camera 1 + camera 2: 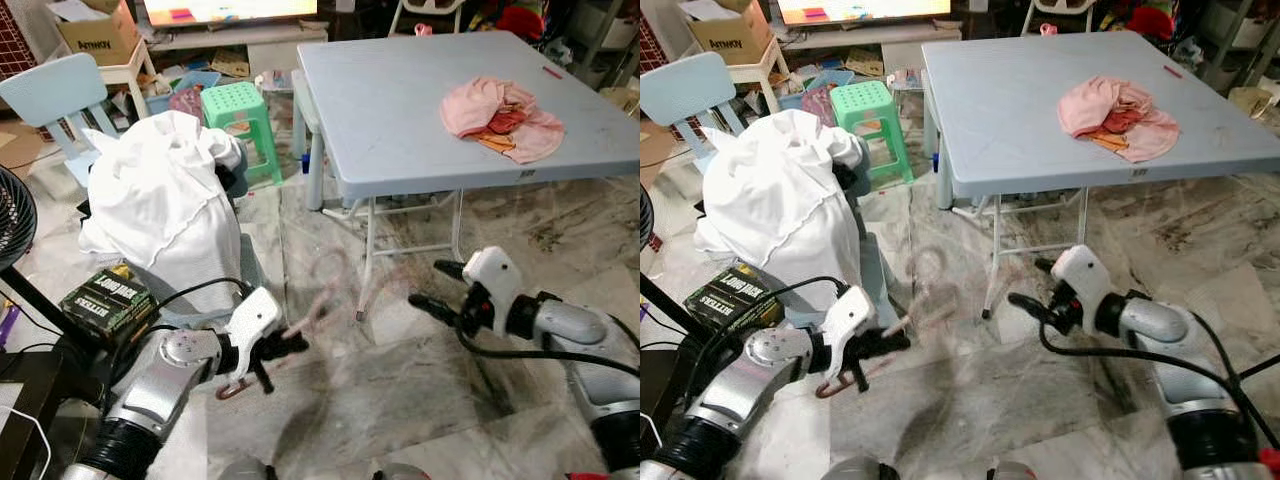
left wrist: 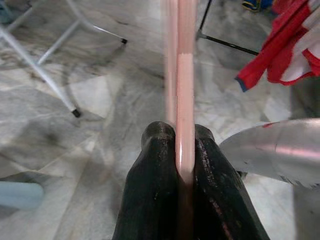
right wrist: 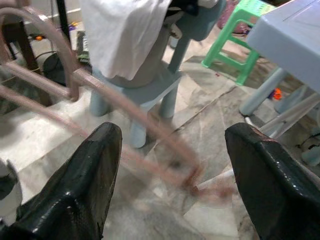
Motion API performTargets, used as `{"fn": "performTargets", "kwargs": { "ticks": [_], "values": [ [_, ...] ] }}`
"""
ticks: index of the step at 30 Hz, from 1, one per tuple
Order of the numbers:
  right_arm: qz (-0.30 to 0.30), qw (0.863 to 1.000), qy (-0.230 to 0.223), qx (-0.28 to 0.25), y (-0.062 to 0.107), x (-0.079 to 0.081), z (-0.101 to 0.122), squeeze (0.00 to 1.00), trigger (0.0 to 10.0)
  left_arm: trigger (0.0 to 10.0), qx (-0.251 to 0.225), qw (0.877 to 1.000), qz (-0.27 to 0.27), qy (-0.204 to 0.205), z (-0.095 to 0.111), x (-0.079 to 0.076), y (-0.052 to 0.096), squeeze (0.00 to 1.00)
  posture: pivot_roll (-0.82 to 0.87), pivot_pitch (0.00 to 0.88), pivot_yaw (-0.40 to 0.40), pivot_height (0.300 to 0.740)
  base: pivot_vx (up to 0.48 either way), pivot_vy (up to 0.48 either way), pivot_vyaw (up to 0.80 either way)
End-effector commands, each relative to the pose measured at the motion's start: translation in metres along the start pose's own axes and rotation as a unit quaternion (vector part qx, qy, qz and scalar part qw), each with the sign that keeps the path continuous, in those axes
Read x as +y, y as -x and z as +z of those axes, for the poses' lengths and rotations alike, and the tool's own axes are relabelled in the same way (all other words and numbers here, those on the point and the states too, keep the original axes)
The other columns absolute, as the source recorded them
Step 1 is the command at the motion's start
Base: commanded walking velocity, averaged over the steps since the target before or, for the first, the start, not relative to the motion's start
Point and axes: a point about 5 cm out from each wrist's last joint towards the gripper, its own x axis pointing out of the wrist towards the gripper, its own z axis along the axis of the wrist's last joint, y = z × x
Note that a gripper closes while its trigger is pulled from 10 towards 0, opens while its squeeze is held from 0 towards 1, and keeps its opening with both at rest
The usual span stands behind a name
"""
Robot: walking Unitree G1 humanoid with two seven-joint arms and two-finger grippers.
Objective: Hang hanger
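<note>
A pink hanger (image 1: 325, 300), smeared by motion blur, sticks out over the marble floor from my left gripper (image 1: 285, 345), low at the front left. The left wrist view shows the two black fingers (image 2: 155, 165) shut on the hanger's thin pink bar (image 2: 185, 75). A rounded corner end (image 1: 232, 390) hangs below the gripper. My right gripper (image 1: 438, 287) is held open to the right, near the table leg, with nothing between its fingers. In the right wrist view the blurred hanger (image 3: 75, 80) lies ahead of its fingers (image 3: 95, 170).
A blue-grey folding table (image 1: 400, 110) with pink clothes (image 1: 500, 120) stands ahead on the right. On the left, a chair draped in a white garment (image 1: 165, 200), a green stool (image 1: 240, 105), a black box (image 1: 105, 300) and a fan (image 1: 12, 215). Marble floor lies between the arms.
</note>
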Motion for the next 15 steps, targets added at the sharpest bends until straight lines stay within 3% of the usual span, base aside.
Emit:
{"fn": "performTargets", "kwargs": {
  "ticks": [1,4,6,7,8,9,10,15],
  "values": [
    [0.017,1.000,0.007,-0.004,-0.001,0.000,0.005,0.00,10.0,10.0,-0.013,0.999,-0.014,-0.029,0.013,0.000,0.000,0.00,-0.03,0.000,0.021,0.740,0.000,0.000,0.00],
    [0.102,0.994,0.025,0.020,0.001,0.001,0.010,0.00,10.0,10.0,-0.007,0.996,-0.069,-0.054,0.016,-0.008,-0.002,0.00,-0.04,0.000,0.026,0.740,0.000,0.000,0.00],
    [0.128,0.991,0.029,0.032,0.001,0.002,0.010,0.00,10.0,10.0,-0.004,0.995,-0.085,-0.058,0.017,-0.011,-0.003,0.00,-0.04,0.000,0.027,0.740,0.000,0.000,0.00],
    [0.149,0.987,0.034,0.043,0.000,0.004,0.009,0.00,8.8,10.0,-0.003,0.994,-0.094,-0.062,0.017,-0.013,-0.004,0.00,-0.04,0.000,0.027,0.740,0.000,0.000,0.00],
    [0.149,0.987,0.034,0.043,0.000,0.004,0.009,0.00,8.8,10.0,-0.003,0.994,-0.094,-0.062,0.017,-0.013,-0.004,0.00,-0.04,0.000,0.027,0.740,0.000,0.000,0.00],
    [0.162,0.985,0.038,0.050,0.000,0.005,0.008,0.00,7.6,10.0,-0.002,0.993,-0.097,-0.065,0.017,-0.014,-0.005,0.00,-0.04,0.000,0.027,0.740,0.000,0.000,0.00],
    [0.178,0.981,0.042,0.058,-0.003,0.007,0.006,0.00,0.0,10.0,-0.002,0.993,-0.103,-0.066,0.017,-0.016,-0.006,0.00,-0.04,0.000,0.026,0.740,0.000,0.000,0.00],
    [0.242,0.965,0.060,0.080,-0.011,0.011,0.007,0.00,0.0,10.0,0.006,0.989,-0.128,-0.077,0.015,-0.023,-0.010,0.00,-0.03,0.000,0.021,0.740,0.000,0.000,0.00]
  ]
}}
